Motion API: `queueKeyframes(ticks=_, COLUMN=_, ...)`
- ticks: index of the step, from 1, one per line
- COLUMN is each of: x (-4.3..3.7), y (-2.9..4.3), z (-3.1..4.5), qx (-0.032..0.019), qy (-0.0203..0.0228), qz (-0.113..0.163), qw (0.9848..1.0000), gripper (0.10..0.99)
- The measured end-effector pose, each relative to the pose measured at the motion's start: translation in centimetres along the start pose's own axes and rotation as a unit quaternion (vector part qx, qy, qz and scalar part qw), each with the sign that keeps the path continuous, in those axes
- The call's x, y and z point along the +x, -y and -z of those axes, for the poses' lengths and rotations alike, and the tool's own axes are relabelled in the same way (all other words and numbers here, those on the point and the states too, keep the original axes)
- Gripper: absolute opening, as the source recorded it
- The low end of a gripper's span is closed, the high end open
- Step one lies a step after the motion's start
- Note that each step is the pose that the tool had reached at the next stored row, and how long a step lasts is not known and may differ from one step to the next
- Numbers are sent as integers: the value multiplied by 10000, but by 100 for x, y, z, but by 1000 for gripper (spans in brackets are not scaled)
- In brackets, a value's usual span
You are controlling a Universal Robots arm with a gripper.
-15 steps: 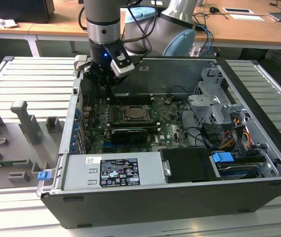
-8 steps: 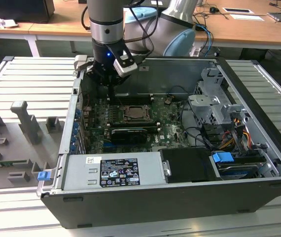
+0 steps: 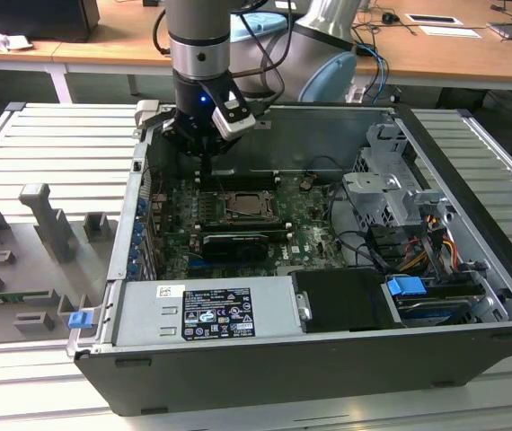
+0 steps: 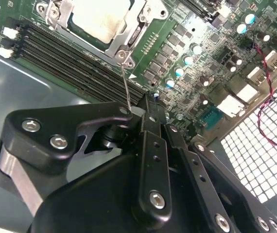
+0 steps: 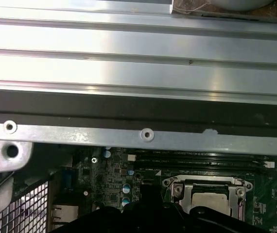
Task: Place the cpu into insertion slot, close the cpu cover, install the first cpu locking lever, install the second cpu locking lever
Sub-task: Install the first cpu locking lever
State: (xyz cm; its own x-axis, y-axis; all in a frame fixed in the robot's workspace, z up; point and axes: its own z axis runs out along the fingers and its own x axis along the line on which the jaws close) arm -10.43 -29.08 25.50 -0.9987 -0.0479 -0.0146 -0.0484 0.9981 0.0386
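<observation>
Nearest the lens in the second wrist view, the tool point(image 4: 138, 110) is met by the free end of a thin locking lever point(image 4: 125, 85). The lever's long axis rises steeply from a corner of the insertion slot point(image 4: 125, 54). Whether it is gripped cannot be told. The cpu point(image 4: 99, 18) is seated beyond, framed by the lowered cpu cover point(image 4: 115, 42). In the first wrist view, the cpu is seen just past the tool's body. In the exterior view, the tool is held over the motherboard point(image 3: 314, 220), with the slot slightly toward the exterior view's right.
</observation>
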Motion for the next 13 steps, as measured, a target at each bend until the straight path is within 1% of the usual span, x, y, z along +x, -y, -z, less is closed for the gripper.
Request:
queueKeyframes(ticks=2, x=-43, y=2, z=0, qx=0, qy=0, qz=0, qw=10000, gripper=106)
queueKeyframes(ticks=4, x=-70, y=3, z=-1, qx=0, qy=0, qz=0, qw=10000, gripper=106)
queueKeyframes(ticks=9, x=-109, y=5, z=-2, qx=0, qy=0, qz=0, qw=10000, gripper=106)
queueKeyframes(ticks=13, x=-161, y=8, z=-2, qx=0, qy=-1, qz=1, qw=10000, gripper=106)
